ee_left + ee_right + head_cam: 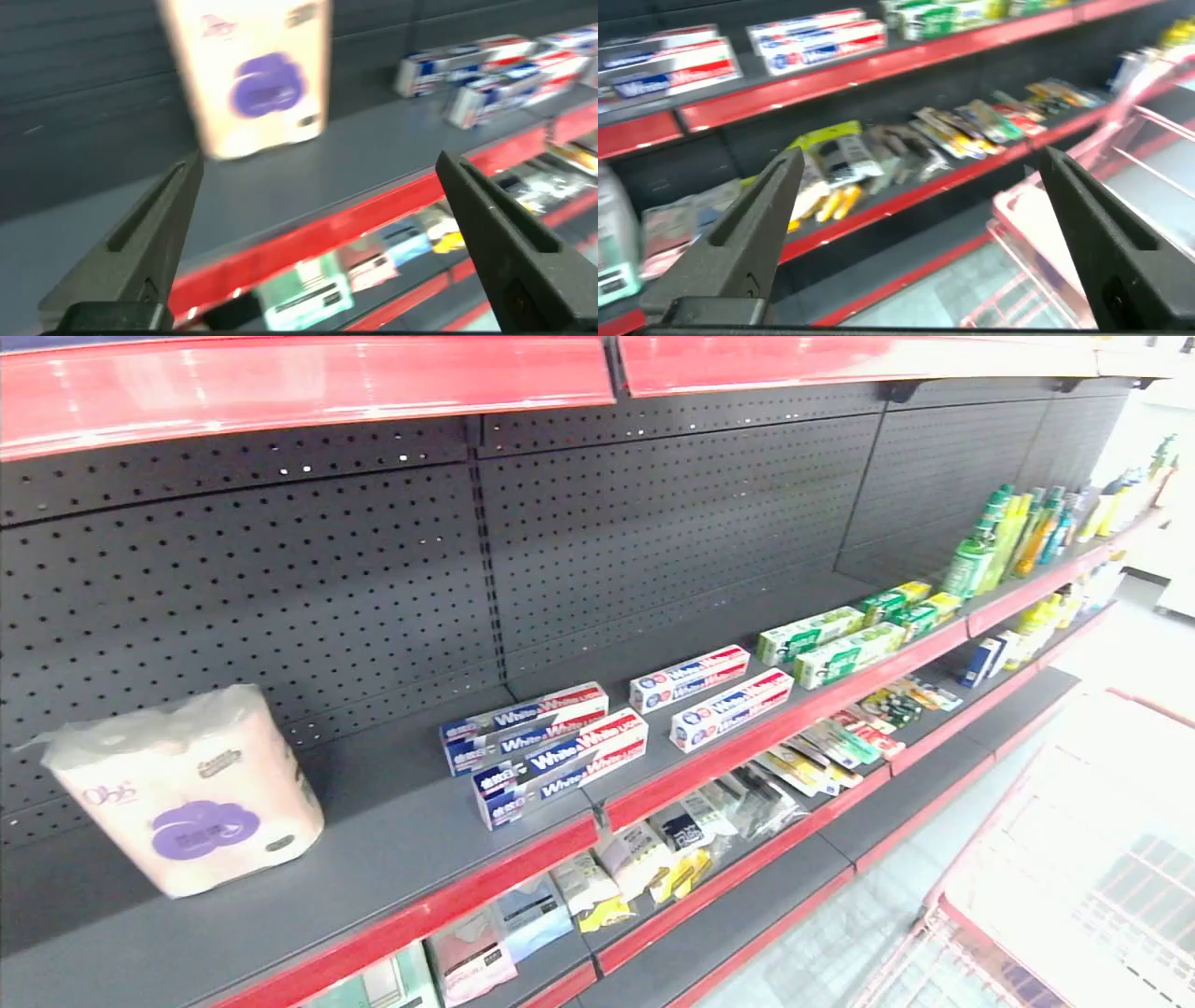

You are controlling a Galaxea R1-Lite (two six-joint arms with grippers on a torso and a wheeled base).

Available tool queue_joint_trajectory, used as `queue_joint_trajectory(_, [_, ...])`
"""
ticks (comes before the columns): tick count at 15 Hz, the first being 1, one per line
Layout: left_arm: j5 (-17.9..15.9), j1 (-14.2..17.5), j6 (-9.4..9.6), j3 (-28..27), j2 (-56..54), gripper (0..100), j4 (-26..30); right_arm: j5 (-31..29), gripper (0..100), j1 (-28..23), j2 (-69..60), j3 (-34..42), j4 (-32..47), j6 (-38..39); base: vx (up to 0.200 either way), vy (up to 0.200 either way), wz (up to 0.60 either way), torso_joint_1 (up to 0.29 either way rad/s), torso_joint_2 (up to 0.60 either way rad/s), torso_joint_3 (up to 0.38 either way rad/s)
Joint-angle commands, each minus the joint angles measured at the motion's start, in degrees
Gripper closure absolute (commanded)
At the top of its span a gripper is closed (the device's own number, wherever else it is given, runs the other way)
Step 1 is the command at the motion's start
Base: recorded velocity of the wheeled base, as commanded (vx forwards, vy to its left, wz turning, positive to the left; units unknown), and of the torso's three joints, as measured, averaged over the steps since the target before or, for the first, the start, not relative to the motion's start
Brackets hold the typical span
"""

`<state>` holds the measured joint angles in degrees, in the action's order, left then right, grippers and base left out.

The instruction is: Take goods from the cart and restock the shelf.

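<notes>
A white pack of tissue rolls [191, 789] with a purple label stands on the grey shelf [401, 831] at its left end. The left wrist view has the same pack [254, 79] beyond my left gripper [318, 201], which is open and holds nothing, in front of the shelf's red edge [374, 215]. My right gripper [920, 201] is open and empty, facing the lower shelves beside the pink cart [1120, 196]. The cart [1074, 868] stands at the lower right in the head view.
Blue and red toothpaste boxes [546, 747] lie mid-shelf, green boxes [840, 644] and green bottles [999, 537] farther right. Packets [747, 793] fill the lower shelf. An upper shelf with a red edge [308, 383] hangs overhead. Bare shelf lies between the tissue pack and the toothpaste.
</notes>
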<state>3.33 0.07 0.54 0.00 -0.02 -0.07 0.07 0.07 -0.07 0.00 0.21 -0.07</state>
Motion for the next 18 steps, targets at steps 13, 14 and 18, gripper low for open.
queue_joint_trajectory(13, [0.01, 0.01, -0.01, 0.00, 0.02, 0, -0.01, 0.10, 0, 0.01, 0.07, 0.00, -0.12, 0.25, 0.000, 0.000, -0.28, 0.002, 0.00, 0.001])
queue_joint_trajectory(14, [0.01, 0.10, -0.01, 0.00, 0.02, 0, -0.01, 0.10, 0, 0.01, 0.07, 0.00, -0.03, 0.25, 0.000, 0.000, -0.60, 0.002, 0.00, 0.002])
queue_joint_trajectory(18, [0.01, 0.01, -0.01, 0.00, 0.02, 0, -0.01, 0.19, 0, 0.01, 0.16, 0.00, -0.03, -0.01, 0.000, 0.000, 0.00, 0.000, 0.00, 0.000])
